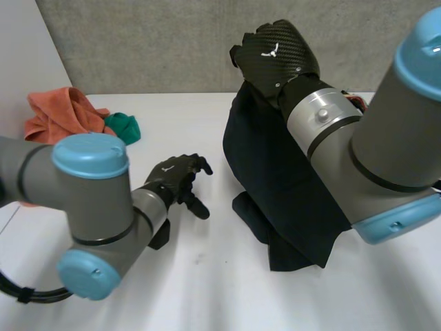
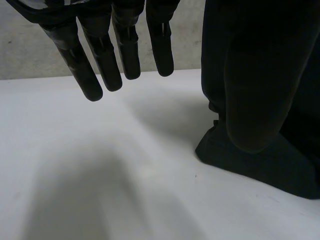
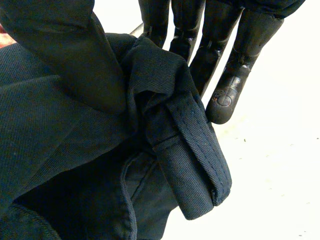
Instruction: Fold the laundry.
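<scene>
A dark navy garment (image 1: pixel 282 179) hangs from my right hand (image 1: pixel 275 52), which is raised at the back of the table. The garment's lower end rests bunched on the table. In the right wrist view a hemmed fold of the garment (image 3: pixel 195 150) is pinched between the thumb and the fingers (image 3: pixel 225 75). My left hand (image 1: pixel 176 176) hovers low over the table to the left of the garment, fingers relaxed and spread, holding nothing. In the left wrist view its fingers (image 2: pixel 100 55) hang above bare table, with the garment (image 2: pixel 260 100) off to one side of them.
An orange cloth (image 1: pixel 58 114) and a small green cloth (image 1: pixel 124 126) lie bunched at the table's back left corner. A grey wall stands behind the table. Bare white table (image 1: pixel 207 276) spreads in front of and between the arms.
</scene>
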Available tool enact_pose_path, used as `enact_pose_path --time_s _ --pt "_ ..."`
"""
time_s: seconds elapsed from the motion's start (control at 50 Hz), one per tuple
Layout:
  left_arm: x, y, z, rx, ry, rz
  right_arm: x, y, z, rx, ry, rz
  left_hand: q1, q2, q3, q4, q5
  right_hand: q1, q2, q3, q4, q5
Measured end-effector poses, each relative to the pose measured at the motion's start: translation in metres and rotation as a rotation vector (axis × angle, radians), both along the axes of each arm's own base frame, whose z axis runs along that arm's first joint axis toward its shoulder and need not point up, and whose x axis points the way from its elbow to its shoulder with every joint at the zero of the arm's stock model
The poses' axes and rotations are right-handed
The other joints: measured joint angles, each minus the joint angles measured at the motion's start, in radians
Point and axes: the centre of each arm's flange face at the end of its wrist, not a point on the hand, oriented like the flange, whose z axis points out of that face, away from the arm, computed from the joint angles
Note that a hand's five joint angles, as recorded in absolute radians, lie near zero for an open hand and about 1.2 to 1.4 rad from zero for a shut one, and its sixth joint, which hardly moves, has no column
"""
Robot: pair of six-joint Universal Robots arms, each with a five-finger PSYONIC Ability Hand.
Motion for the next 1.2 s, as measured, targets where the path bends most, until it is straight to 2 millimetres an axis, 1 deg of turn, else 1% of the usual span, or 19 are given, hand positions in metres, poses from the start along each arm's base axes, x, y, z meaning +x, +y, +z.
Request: enact_pose_path --time_s 0.1,0.16,0.34,0.4,0.42,0.46,0.5,0.58,0.66,0.72,0.78,0.84,0.9,0.96,1.0,1.02,1.06,1.14,1.2 --pt "-0.015 -0.009 -0.008 -0.028 0.010 -0.007 -0.007 0.009 0.011 -0.013 -0.015 0.001 0.000 0.000 0.000 0.000 0.000 0.000 0.000 0.000 0.000 0.000" --pt "-0.034 -0.014 -0.018 -0.052 0.018 -0.025 -0.015 0.018 0.023 -0.030 -0.034 0.001 0.000 0.000 0.000 0.000 0.000 0.000 0.000 0.000 0.000 0.000" --pt "-0.067 -0.006 -0.042 -0.060 0.018 -0.092 -0.033 0.037 0.051 -0.052 -0.101 0.001 0.000 0.000 0.000 0.001 0.002 0.000 0.000 0.000 0.000 0.000" --pt "-0.074 0.001 -0.047 -0.057 0.020 -0.115 -0.038 0.041 0.059 -0.058 -0.122 0.001 0.229 0.219 0.201 0.214 0.217 0.000 0.000 0.000 0.000 0.000" --pt "-0.076 0.003 -0.048 -0.057 0.022 -0.122 -0.039 0.043 0.062 -0.062 -0.129 0.000 0.428 0.395 0.390 0.406 0.406 0.000 0.000 0.000 0.000 0.000" --pt "-0.078 0.007 -0.048 -0.054 0.025 -0.134 -0.041 0.044 0.066 -0.069 -0.137 -0.001 0.657 0.661 0.652 0.664 0.661 0.000 0.000 0.000 0.000 0.000" --pt "-0.079 0.010 -0.047 -0.052 0.030 -0.145 -0.043 0.045 0.069 -0.075 -0.141 -0.003 0.677 0.719 0.707 0.732 0.720 0.000 0.000 0.000 0.000 0.000" --pt "-0.085 0.021 -0.033 -0.046 0.076 -0.207 -0.052 0.038 0.078 -0.099 -0.150 -0.044 0.677 0.746 0.735 0.760 0.726 0.000 0.000 0.000 0.000 0.000" --pt "-0.087 0.027 -0.010 -0.063 0.133 -0.253 -0.066 0.024 0.084 -0.120 -0.153 -0.111 0.677 0.748 0.738 0.761 0.726 0.000 0.000 0.000 0.000 0.000" --pt "-0.083 0.022 0.011 -0.099 0.163 -0.241 -0.074 0.017 0.087 -0.128 -0.152 -0.149 0.677 0.748 0.738 0.761 0.726 0.000 0.000 0.000 0.000 0.000" --pt "-0.070 0.005 0.028 -0.145 0.169 -0.180 -0.077 0.014 0.086 -0.125 -0.148 -0.164 0.677 0.748 0.738 0.762 0.726 0.000 0.000 0.000 0.000 0.000" --pt "-0.036 -0.035 0.052 -0.233 0.143 -0.037 -0.080 0.011 0.075 -0.088 -0.124 -0.177 0.677 0.748 0.738 0.762 0.726 0.000 0.000 0.000 0.000 0.000" --pt "-0.007 -0.065 0.064 -0.291 0.102 0.065 -0.080 0.011 0.063 -0.047 -0.099 -0.176 0.677 0.748 0.738 0.762 0.726 0.000 0.000 0.000 0.000 0.000" --pt "0.011 -0.083 0.069 -0.323 0.063 0.115 -0.077 0.010 0.045 0.007 -0.067 -0.173 0.677 0.748 0.738 0.762 0.726 0.000 0.000 0.000 0.000 0.000" --pt "0.018 -0.091 0.068 -0.334 0.044 0.131 -0.075 0.008 0.030 0.049 -0.043 -0.169 0.677 0.748 0.738 0.762 0.726 0.000 0.000 0.000 0.000 0.000" --pt "0.018 -0.091 0.068 -0.334 0.044 0.131 -0.075 0.008 0.030 0.049 -0.043 -0.169 0.677 0.748 0.738 0.762 0.726 0.000 0.000 0.000 0.000 0.000" --pt "0.023 -0.098 0.066 -0.346 0.030 0.138 -0.068 0.009 0.004 0.124 -0.003 -0.151 0.677 0.748 0.738 0.762 0.726 0.000 0.000 0.000 0.000 0.000" --pt "0.020 -0.108 0.062 -0.382 0.034 0.140 -0.058 0.014 -0.022 0.204 0.029 -0.119 0.677 0.749 0.739 0.762 0.726 0.000 0.000 0.000 0.000 0.000" --pt "0.014 -0.124 0.062 -0.465 0.048 0.149 -0.050 0.019 -0.040 0.266 0.041 -0.094 0.677 0.750 0.740 0.765 0.726 0.000 0.000 0.000 0.000 0.000"
